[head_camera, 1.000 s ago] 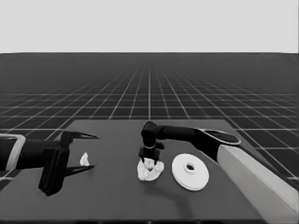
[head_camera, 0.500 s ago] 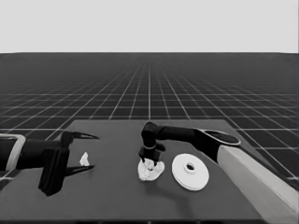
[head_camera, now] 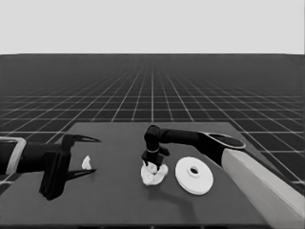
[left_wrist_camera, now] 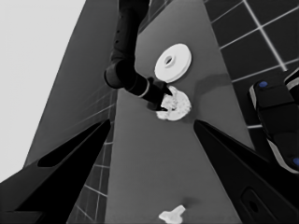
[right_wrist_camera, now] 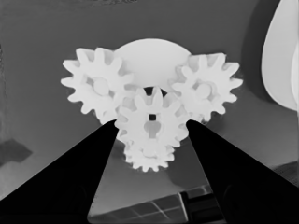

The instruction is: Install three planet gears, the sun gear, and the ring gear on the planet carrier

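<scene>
Head view: right gripper (head_camera: 153,165) sits over the smaller round part (head_camera: 154,175) mid-table, larger round part (head_camera: 194,175) just beside it; left gripper (head_camera: 90,155) parked w/ jaws open around nothing, thin white piece (head_camera: 86,162) lying between them. Left wrist view: same cluster well ahead of the spread fingers. Right wrist view: a toothed white center gear (right_wrist_camera: 151,122) w/ small square hole lies betw. the two wedges, both touching its rim, flanked by spiky planet gears (right_wrist_camera: 96,86) on the smooth disc.

The head camera looks down across the table (head_camera: 114,200); the right wrist camera sits very near the gears (right_wrist_camera: 150,126), and the left wrist camera sees them from far.

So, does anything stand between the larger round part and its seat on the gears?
Yes: the right gripper hangs directly over the gears on the smaller round part. The larger round part lies beside them.
</scene>
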